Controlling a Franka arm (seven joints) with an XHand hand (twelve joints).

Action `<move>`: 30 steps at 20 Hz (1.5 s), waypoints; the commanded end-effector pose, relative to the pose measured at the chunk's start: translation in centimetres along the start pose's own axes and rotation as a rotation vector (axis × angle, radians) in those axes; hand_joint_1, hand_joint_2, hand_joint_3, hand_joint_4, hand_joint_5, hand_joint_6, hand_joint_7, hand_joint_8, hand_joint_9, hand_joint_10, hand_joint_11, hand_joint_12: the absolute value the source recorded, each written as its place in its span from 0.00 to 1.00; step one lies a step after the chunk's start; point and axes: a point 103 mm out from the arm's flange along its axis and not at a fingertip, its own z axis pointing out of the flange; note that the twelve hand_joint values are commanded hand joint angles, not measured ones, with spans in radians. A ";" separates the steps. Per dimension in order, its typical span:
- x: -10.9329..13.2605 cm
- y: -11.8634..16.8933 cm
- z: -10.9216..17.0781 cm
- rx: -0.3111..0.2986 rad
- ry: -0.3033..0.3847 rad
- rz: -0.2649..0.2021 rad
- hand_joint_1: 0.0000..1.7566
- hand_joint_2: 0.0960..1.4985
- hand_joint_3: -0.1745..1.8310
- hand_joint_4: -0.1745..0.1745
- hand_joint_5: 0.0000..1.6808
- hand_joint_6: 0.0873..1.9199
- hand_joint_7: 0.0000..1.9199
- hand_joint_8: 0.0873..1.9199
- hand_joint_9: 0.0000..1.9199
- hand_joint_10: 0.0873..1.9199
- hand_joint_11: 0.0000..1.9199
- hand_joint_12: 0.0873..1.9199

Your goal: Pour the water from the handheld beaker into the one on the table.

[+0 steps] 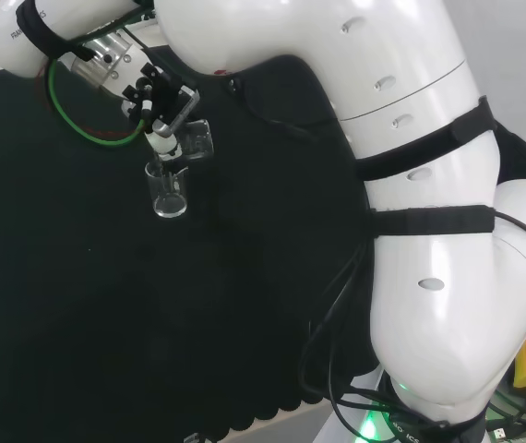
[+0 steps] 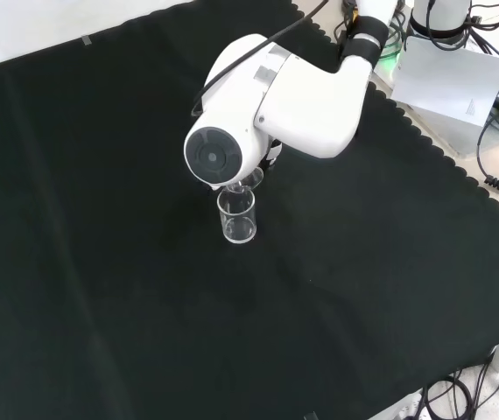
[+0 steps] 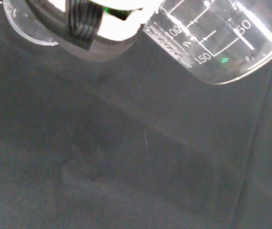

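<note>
Directly below the hand [image 1: 157,101] on the black cloth [image 1: 78,295] stands the table beaker [image 1: 168,192], upright, while the handheld beaker [image 1: 195,138], gripped in curled fingers, lies tipped with its mouth just above and beside that rim, judging from head view.

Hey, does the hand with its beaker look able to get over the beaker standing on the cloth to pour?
Probably yes. The hand holds the tilted beaker right above the standing beaker, whose mouth is open, with nothing between them.
</note>
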 end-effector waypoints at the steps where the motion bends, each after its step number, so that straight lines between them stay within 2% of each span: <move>1: -0.2 -0.1 -0.2 -0.021 0.030 -0.012 0.80 0.70 0.00 0.06 0.64 0.42 0.63 0.39 0.71 0.21 0.50 0.45; 7: -0.5 0.1 0.0 -0.041 0.062 -0.027 0.80 0.70 0.00 0.06 0.64 0.41 0.63 0.39 0.70 0.21 0.50 0.45; 13: -1.3 0.2 0.5 -0.077 0.126 -0.045 0.80 0.70 0.00 0.06 0.64 0.42 0.63 0.39 0.71 0.21 0.50 0.45; 23: -4.0 0.7 2.3 -0.162 0.344 -0.097 0.80 0.70 0.00 0.06 0.64 0.42 0.63 0.39 0.71 0.21 0.50 0.45; 30: -5.9 1.3 4.3 -0.197 0.449 -0.108 0.80 0.70 0.00 0.06 0.64 0.42 0.63 0.39 0.71 0.21 0.50 0.45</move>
